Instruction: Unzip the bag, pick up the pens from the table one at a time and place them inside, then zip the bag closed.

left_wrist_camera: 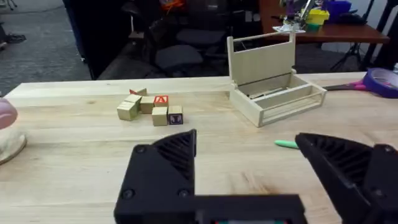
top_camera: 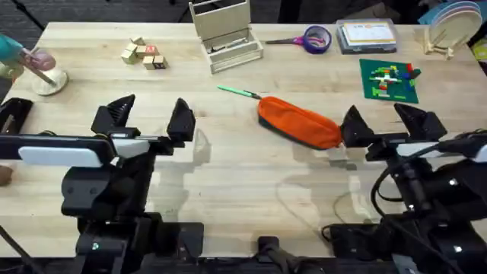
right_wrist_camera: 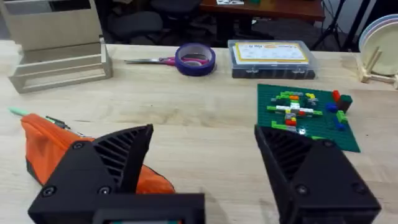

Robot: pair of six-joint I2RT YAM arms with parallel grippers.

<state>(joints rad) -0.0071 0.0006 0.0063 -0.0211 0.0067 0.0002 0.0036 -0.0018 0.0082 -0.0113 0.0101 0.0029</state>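
Your bag (top_camera: 298, 122) lies on the table (top_camera: 228, 190) a little past the middle, slanting from its far end near the green pen (top_camera: 238, 92) down toward your right gripper (top_camera: 384, 124). Take the bag as your landmark. Its near end sits just beside the inner finger of the right gripper, so close in the overhead view that you cannot tell whether they touch. That gripper is spread wide and holds nothing; the bag is beside it, not between its fingers. In the right wrist view the bag (right_wrist_camera: 46, 146) shows past the inner finger, partly hidden by it, with the gap between the fingers over bare wood.

The pen lies on the table at the bag's far end, its darker tip pointing at the bag and almost meeting the orange fabric. In the right wrist view the pen's pale green end (right_wrist_camera: 18, 112) pokes out beyond the bag.

Your left gripper (top_camera: 151, 118) hangs well apart from the bag, on the side away from the right gripper. Its fingers are also spread wide and empty, with bare table between them. In the left wrist view a bit of the pen (left_wrist_camera: 286, 144) shows just beside one finger.

Beyond the bag stand a wooden rack (top_camera: 226, 34), scissors (top_camera: 293, 40) and a roll of purple tape (top_camera: 316, 38).
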